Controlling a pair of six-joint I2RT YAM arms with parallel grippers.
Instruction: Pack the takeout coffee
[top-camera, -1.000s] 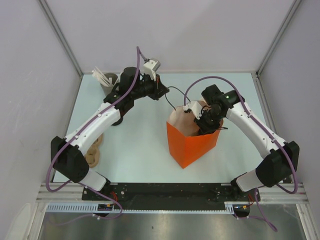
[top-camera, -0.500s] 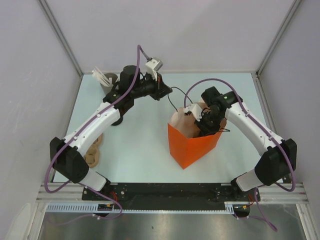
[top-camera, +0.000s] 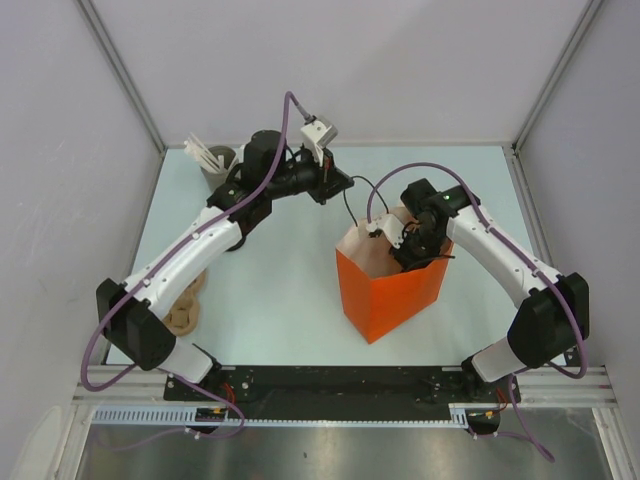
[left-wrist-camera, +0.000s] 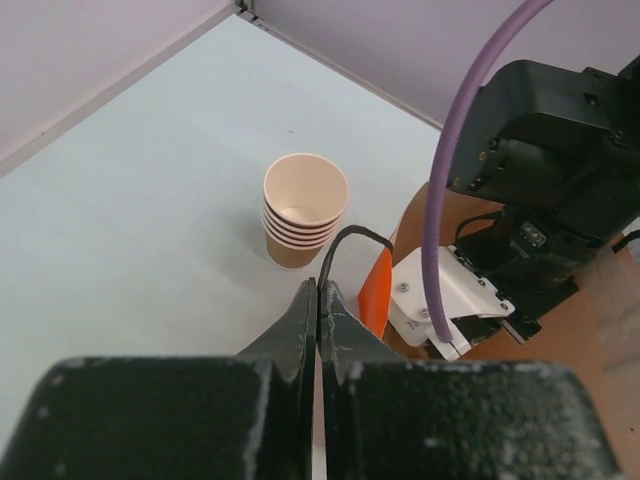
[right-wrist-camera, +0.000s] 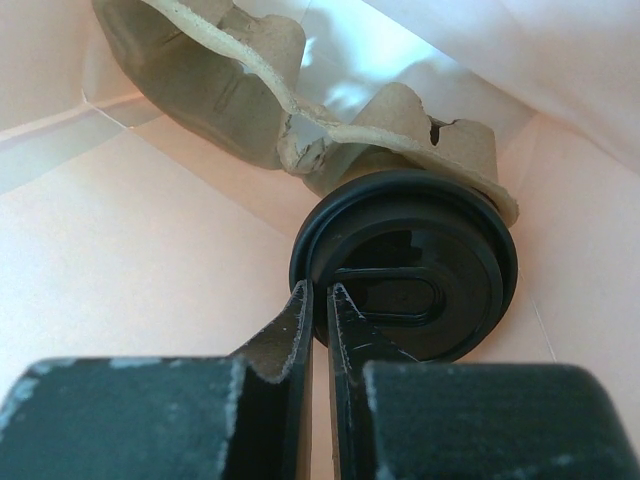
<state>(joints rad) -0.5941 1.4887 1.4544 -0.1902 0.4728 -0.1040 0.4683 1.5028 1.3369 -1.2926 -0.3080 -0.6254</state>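
Observation:
The takeout coffee shows only as its round black lid, deep inside the orange paper bag; the cup below the lid is hidden. My right gripper reaches down into the bag and is shut on the lid's near rim. From above, the right gripper covers the coffee. My left gripper is shut on the bag's thin black cord handle and holds it up and to the left of the bag's mouth. That left gripper and the handle also show from above.
A moulded pulp cup carrier lies in the bag behind the lid. A stack of lidless tan cups stands on the table beyond the left gripper. A grey holder with white sticks is at the back left; tan pieces lie at the left edge.
My left gripper has moved a little right and back, still holding the handle. My right gripper in the bag has moved slightly down.

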